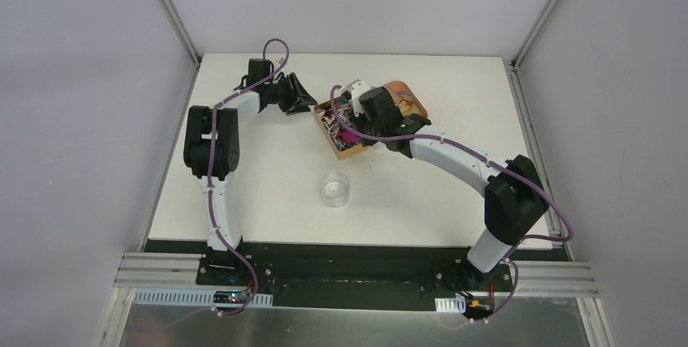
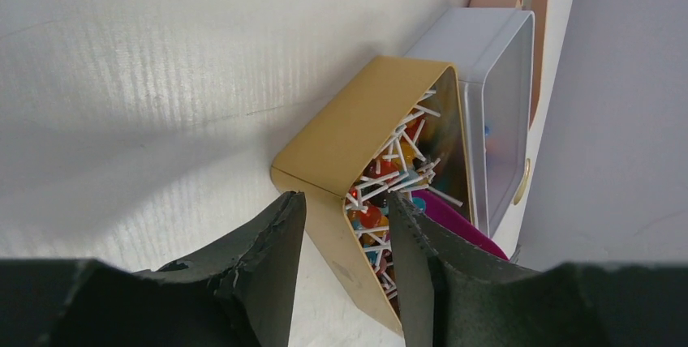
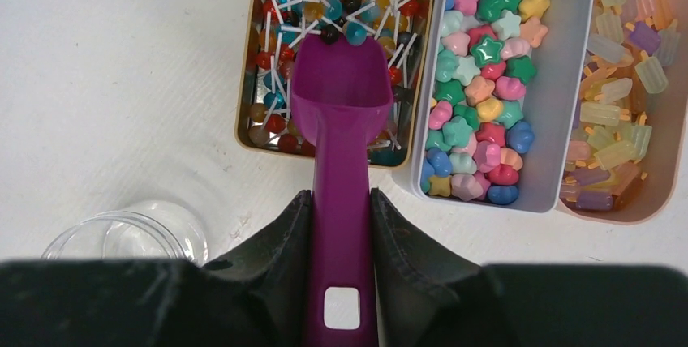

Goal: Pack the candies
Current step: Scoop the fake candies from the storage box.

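The candies (image 3: 284,6) are small coloured balls on white sticks that fill a tan box (image 3: 242,96). My right gripper (image 3: 341,194) is shut on the handle of a magenta scoop (image 3: 341,96). The scoop's bowl lies over the tan box, with two candies at its front lip. My left gripper (image 2: 345,201) is partly shut. Its fingers straddle the near wall of the tan box (image 2: 357,120), one outside and one over the candies (image 2: 389,177). In the top view the left gripper (image 1: 304,102) is at the box's left corner and the right gripper (image 1: 357,130) is over it.
A white box (image 3: 560,79) of star and heart sweets (image 3: 479,79) stands right of the tan box. A pink box (image 3: 657,160) of pale bar sweets is beyond it. A clear empty cup (image 1: 334,187) stands on the white table, nearer the arms.
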Motion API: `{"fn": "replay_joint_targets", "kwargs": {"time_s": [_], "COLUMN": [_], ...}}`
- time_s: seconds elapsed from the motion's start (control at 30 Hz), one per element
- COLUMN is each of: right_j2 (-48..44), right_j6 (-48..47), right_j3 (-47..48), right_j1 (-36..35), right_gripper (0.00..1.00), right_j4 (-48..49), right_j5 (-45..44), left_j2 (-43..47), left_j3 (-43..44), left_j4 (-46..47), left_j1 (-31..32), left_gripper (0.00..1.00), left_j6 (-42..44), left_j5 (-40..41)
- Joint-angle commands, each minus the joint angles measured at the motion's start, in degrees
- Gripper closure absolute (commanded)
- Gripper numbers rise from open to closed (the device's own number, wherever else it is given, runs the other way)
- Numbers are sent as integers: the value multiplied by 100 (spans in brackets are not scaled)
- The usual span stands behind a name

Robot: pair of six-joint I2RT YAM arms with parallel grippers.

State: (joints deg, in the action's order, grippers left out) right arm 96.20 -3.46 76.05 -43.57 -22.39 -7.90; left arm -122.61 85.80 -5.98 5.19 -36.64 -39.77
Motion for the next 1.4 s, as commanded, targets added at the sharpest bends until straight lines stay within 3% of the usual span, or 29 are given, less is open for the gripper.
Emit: {"fn": "replay_joint_targets", "kwargs": {"time_s": [0.0, 0.4, 0.73, 1.17, 1.37], "right_j2": [-316, -175, -426, -169, -414], "right_j6": [-114, -128, -403, -545, -709], "right_j3": [-422, -1236, -2161, -2267, -2773], "right_j1": [-2, -2, -78, -81, -81], "right_gripper": [100, 100, 100, 100, 100], "right_j4": [805, 1849, 3391, 3917, 4722], "right_j5": [222, 298, 174, 190, 146], "left_j2": [34, 87, 87, 78, 61], "left_j3": [161, 70, 41, 2, 19], "left_j4": [237, 237, 230, 229, 229], "left_j1": [77, 79, 80, 79, 79], "left_gripper": [57, 58, 58, 57, 56], "left_j6": [-42, -88, -113, -130, -169], "left_j5": [-195, -180, -186, -215, -224]}}
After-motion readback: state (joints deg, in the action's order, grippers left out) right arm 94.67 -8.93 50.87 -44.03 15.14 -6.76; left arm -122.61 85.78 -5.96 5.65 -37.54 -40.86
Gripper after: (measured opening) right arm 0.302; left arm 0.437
